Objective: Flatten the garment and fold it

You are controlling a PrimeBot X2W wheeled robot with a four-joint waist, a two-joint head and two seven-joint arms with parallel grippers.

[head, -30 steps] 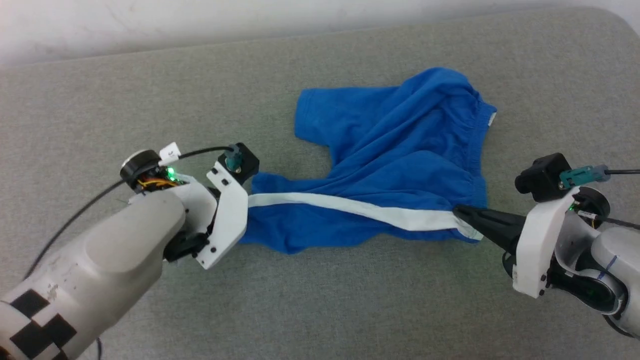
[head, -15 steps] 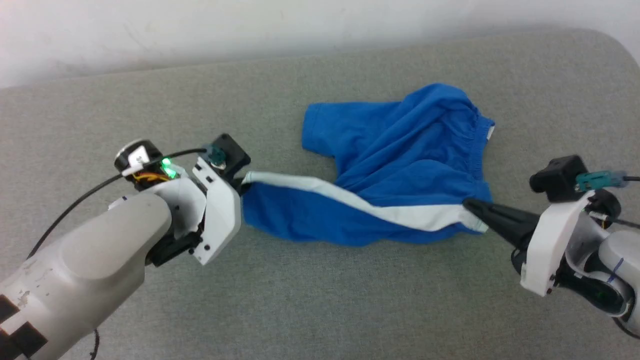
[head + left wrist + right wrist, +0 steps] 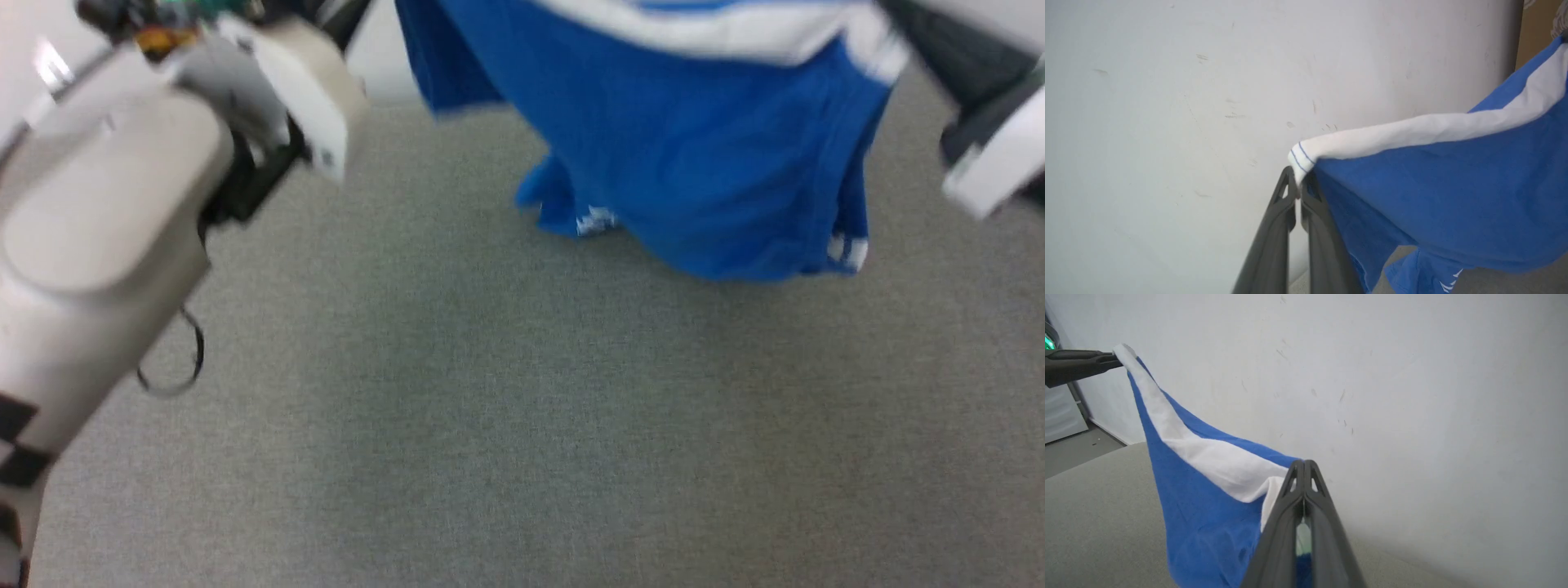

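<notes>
Left claw (image 3: pixel 1299 179) is pinched tight on one end of the white stripe (image 3: pixel 1412 134), right claw (image 3: pixel 1304 463) on the other. Blue shorts (image 3: pixel 694 163) hang between them, over the grey counter (image 3: pixel 522 425), white wall (image 3: pixel 1167 102) behind.

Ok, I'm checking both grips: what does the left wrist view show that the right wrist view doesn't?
Left wrist view: thin blue lines on the stripe end in the left gripper, white print at the hem. Right wrist view: the right gripper shut on the stripe's other end. Both: the garment hanging before the white wall.
</notes>
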